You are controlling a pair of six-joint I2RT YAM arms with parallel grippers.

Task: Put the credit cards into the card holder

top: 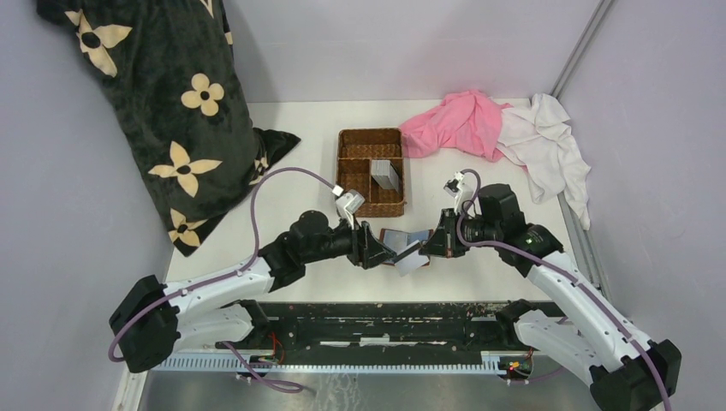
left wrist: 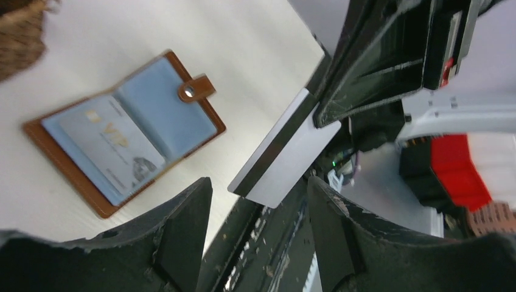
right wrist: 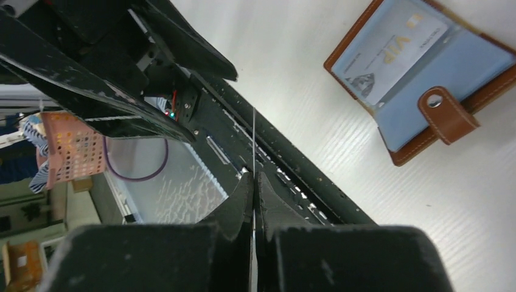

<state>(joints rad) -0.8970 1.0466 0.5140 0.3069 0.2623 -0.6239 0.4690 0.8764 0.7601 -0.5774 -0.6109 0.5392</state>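
The card holder (top: 401, 239) is a brown leather wallet lying open on the table between my grippers. It also shows in the left wrist view (left wrist: 128, 131) and the right wrist view (right wrist: 420, 73), with one VIP card (left wrist: 112, 149) in a blue inner slot. My right gripper (top: 432, 245) (right wrist: 253, 177) is shut on a grey credit card (top: 410, 258) with a dark stripe (left wrist: 283, 152), seen edge-on in its own view (right wrist: 252, 140). My left gripper (top: 381, 254) (left wrist: 258, 201) is open, and the card's free end hangs between its fingertips without touching them.
A brown wicker basket (top: 360, 141) behind the wallet holds more grey cards (top: 387, 174). A pink cloth (top: 454, 124) and a white cloth (top: 548, 145) lie at the back right. A black flowered pillow (top: 163, 103) leans at the back left. The table's near edge is just below the grippers.
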